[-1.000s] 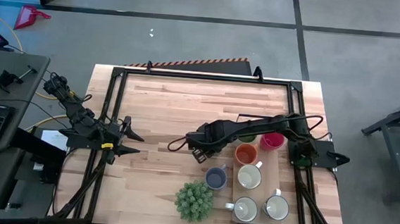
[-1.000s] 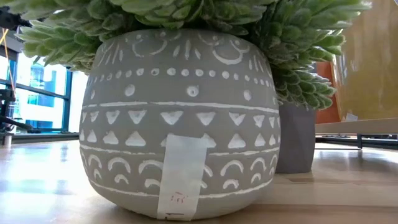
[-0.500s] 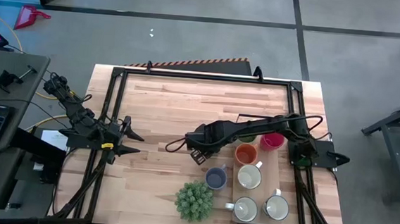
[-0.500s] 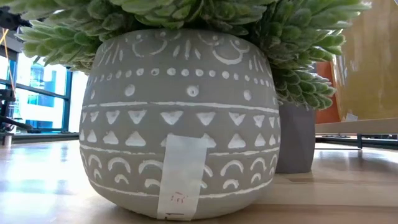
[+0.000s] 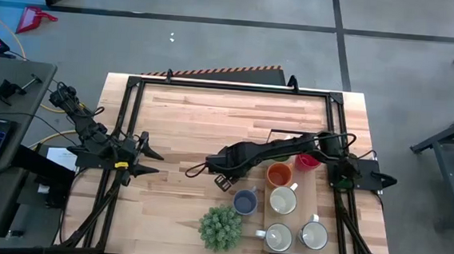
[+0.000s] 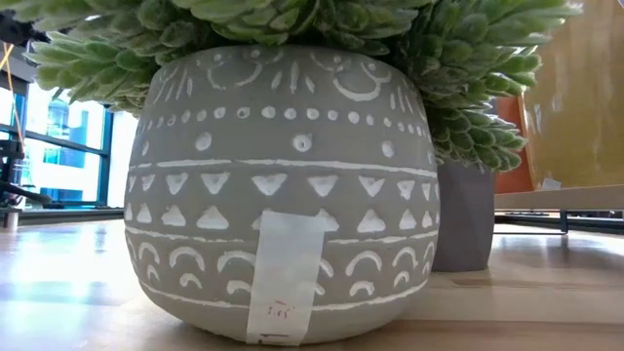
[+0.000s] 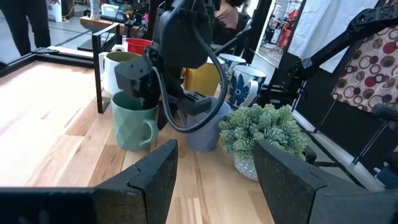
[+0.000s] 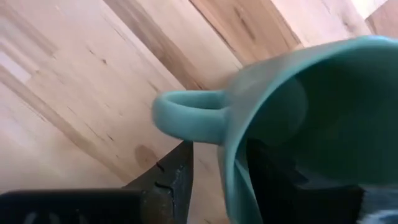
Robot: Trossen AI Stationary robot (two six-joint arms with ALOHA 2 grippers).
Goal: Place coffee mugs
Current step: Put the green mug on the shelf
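Note:
A green mug (image 7: pixel 134 121) stands upright on the table's middle, left of a wooden board (image 5: pixel 308 198), with my right gripper (image 7: pixel 146 93) part open around its rim from above. In the high view that gripper (image 5: pixel 225 175) hides the mug. A blue-grey mug (image 5: pixel 244 201) sits on the table beside the board. On the board stand an orange mug (image 5: pixel 279 175), a red mug (image 5: pixel 309 159) and three white mugs (image 5: pixel 283 200). My left gripper (image 5: pixel 149 155) waits open at the table's left edge. My right gripper straddles the green mug's rim wall (image 8: pixel 231 177) next to the handle (image 8: pixel 186 115), not yet gripping it. One finger (image 8: pixel 273 168) is inside the mug and the other (image 8: pixel 168 180) outside. The fingers point down from above. The mug is upright, its base on the table.
A spiky green plant in a patterned grey pot (image 5: pixel 220 227) stands near the front edge, just left of the board, and fills the low view (image 6: pixel 283 185). A dark frame (image 5: pixel 131 120) runs round the table. Bare wood lies across the left and far parts.
My right gripper has come down over the rim of the green mug, rolling its wrist a little. The mug has stayed upright on the table.

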